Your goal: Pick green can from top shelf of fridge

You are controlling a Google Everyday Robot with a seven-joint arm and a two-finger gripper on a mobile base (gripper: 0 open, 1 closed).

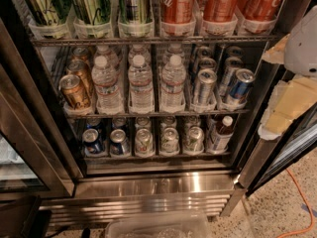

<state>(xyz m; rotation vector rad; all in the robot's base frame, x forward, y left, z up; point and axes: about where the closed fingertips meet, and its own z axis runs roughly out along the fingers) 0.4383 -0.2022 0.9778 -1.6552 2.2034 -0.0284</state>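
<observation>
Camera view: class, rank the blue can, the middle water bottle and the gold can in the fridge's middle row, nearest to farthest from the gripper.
The gripper hangs at the right edge of the view, in front of the cans.
1. the blue can, far right of the row.
2. the middle water bottle, centre.
3. the gold can, far left.

Olive can point(91, 4) and red can point(177, 4) flank the green can point(134, 5); gripper point(287, 108) at right.
</observation>
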